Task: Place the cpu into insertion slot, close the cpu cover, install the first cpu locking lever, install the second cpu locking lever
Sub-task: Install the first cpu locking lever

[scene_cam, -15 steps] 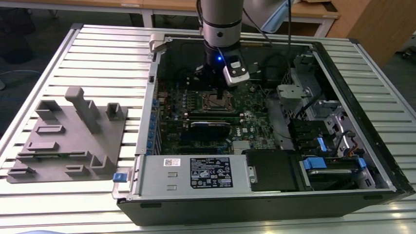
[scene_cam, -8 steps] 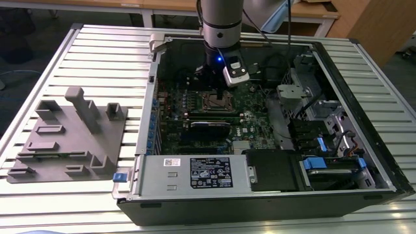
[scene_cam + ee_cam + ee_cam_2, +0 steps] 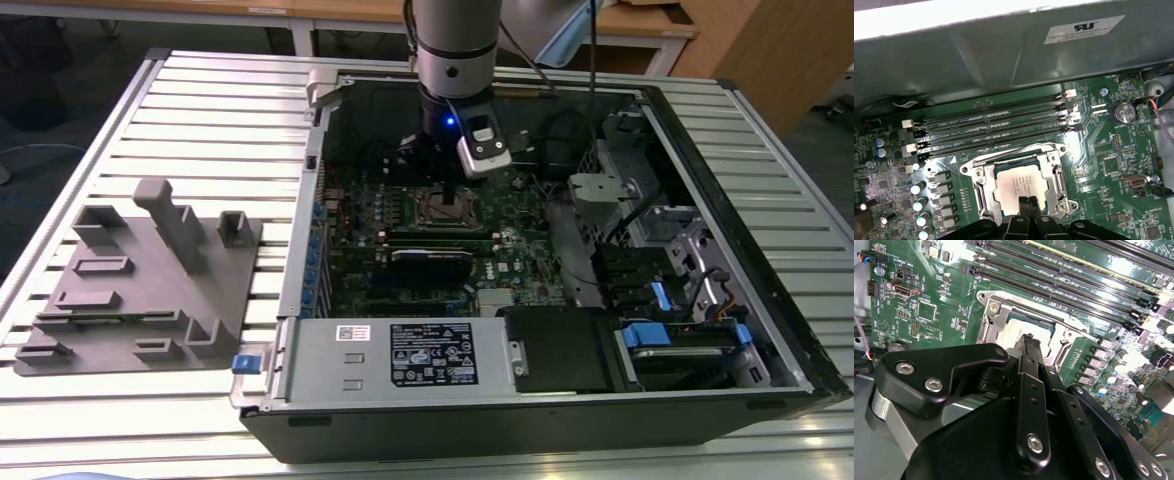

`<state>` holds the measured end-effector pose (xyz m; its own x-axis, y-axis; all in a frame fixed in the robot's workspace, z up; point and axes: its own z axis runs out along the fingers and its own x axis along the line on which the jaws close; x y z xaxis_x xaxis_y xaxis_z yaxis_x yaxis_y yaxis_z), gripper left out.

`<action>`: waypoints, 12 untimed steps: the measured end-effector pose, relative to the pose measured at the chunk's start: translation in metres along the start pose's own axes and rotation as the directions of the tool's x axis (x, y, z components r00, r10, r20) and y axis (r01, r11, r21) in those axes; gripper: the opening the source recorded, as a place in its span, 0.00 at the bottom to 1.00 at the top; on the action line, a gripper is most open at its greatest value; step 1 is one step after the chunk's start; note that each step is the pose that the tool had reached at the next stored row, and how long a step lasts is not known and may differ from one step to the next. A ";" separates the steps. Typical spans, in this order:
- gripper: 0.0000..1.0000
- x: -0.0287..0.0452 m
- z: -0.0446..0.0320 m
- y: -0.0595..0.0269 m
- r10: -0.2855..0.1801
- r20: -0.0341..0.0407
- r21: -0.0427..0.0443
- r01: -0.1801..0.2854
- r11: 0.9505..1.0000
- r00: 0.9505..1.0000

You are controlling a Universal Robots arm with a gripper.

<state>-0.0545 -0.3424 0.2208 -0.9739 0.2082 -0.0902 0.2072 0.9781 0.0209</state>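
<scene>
The cpu [image 3: 1016,182] sat in the insertion slot [image 3: 1019,161] on the green motherboard [image 3: 1104,150], with the cpu cover [image 3: 1059,175] lying flat around it. My claw [image 3: 1027,202] hung just above one edge of the cpu, fingers pressed together and gripping nothing.

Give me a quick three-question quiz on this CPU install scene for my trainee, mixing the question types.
1. True or false: the gripper is holding the cpu up in the air.
2. Multiple choice: the cpu cover is A) lowered around the cpu, B) standing upright, C) lying outside the case.
3. Fill in: in the exterior view, the grey fixture block lies to the view's ___ of the computer case.

Key: 1 false, the cpu lies flat on the board; 2 A; 3 left.
</scene>
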 end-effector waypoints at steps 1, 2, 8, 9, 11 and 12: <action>0.11 0.0000 0.0000 0.0000 0.000 -0.001 0.000 0.000 1.000 1.000; 0.11 0.0000 0.0000 0.0000 0.000 -0.002 0.000 0.000 1.000 1.000; 0.11 0.0000 0.0000 0.0000 0.000 -0.006 0.001 0.000 1.000 1.000; 0.11 0.0000 0.0000 0.0000 0.000 -0.007 0.001 0.000 1.000 1.000; 0.11 0.0000 0.0000 0.0000 0.000 -0.008 0.002 0.000 1.000 1.000; 0.11 0.0000 0.0000 0.0000 0.000 -0.009 0.002 0.000 1.000 1.000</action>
<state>-0.0545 -0.3424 0.2208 -0.9747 0.2081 -0.0812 0.2073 0.9781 0.0191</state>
